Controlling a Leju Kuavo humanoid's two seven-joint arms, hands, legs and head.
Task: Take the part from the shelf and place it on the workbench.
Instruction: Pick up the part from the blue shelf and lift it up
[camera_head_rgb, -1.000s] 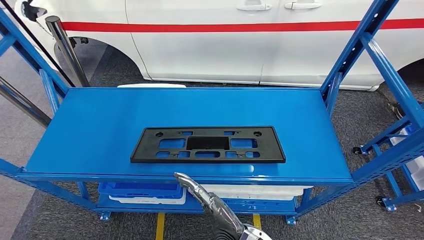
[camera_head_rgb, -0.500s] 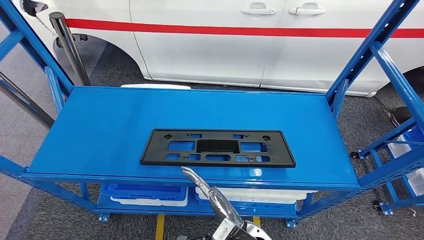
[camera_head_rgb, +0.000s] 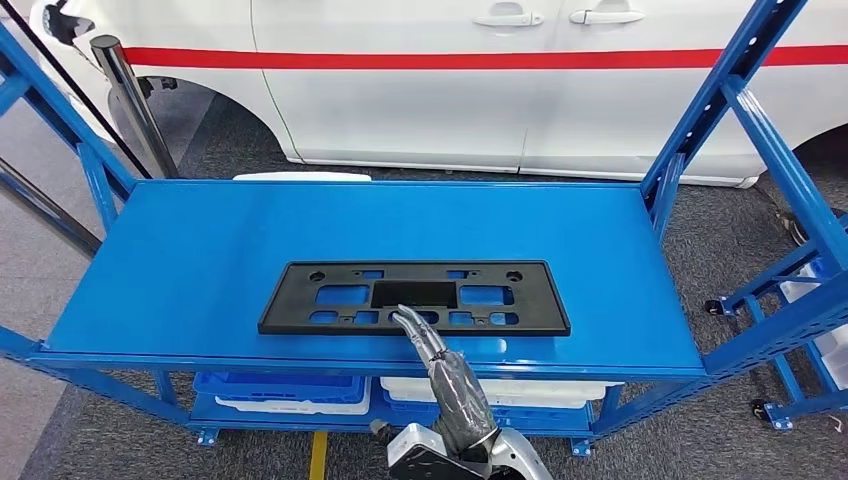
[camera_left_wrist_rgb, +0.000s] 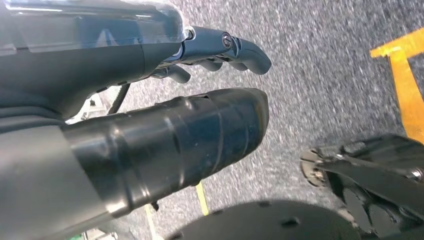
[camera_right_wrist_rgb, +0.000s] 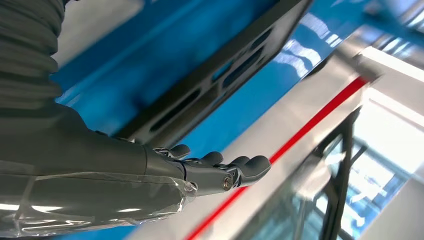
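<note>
Silver arm, grey ribbed wrist cover (camera_right_wrist_rgb: 25, 45), dark fingers (camera_right_wrist_rgb: 240, 167) with small screws.

- An automotive workshop or assembly hall, judging by what stands about.
- A white car (camera_head_rgb: 520, 80) with a red stripe along its doors is parked just behind the rack.
- A blue steel shelf rack (camera_head_rgb: 380, 240) with perforated uprights and small castors stands on grey industrial carpet (camera_head_rgb: 700, 240).
- On its top shelf lies a black plastic car part (camera_head_rgb: 415, 297), a flat frame with cut-outs.
- Blue and white bins (camera_head_rgb: 285, 388) sit on the lower level.
- Yellow floor marking tape (camera_head_rgb: 320, 455) runs under the rack.
</note>
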